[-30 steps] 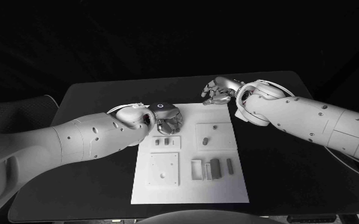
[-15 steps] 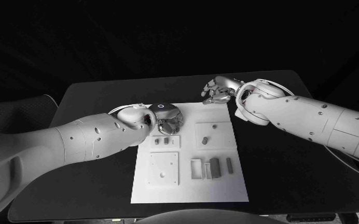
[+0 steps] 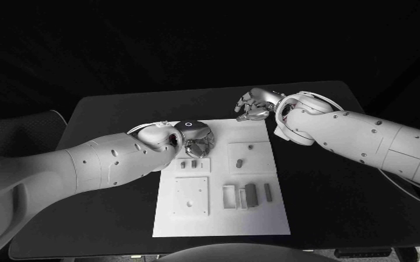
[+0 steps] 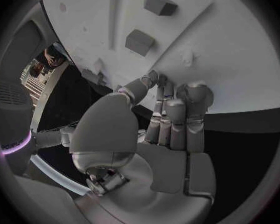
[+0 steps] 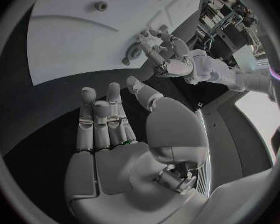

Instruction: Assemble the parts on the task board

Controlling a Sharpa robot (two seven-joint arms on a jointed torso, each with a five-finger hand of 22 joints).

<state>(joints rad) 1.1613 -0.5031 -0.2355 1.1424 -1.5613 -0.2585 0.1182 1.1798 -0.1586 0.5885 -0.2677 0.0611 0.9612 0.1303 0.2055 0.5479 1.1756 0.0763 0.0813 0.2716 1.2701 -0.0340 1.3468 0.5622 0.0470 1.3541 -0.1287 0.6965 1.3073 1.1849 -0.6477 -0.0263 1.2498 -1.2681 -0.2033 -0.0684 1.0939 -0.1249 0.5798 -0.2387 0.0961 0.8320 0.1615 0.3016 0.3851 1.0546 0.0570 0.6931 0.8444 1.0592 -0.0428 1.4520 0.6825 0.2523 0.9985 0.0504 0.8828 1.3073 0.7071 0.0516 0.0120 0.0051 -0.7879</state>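
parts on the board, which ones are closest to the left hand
The two small grey parts standing on the raised square just below the left hand. The single part sits further right, and the long parts lie nearer the board's front edge.

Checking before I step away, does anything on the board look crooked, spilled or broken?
Nothing stands out. The task board lies flat on the table, its grey parts sit in tidy rows, and no damage shows.

My head camera looks steeply down on the table (image 3: 114,107) and board (image 3: 223,213) from well above. Each wrist camera sits close behind my own palm, facing along my fingers; both share the board's far end (image 4: 239,59) (image 5: 71,45).
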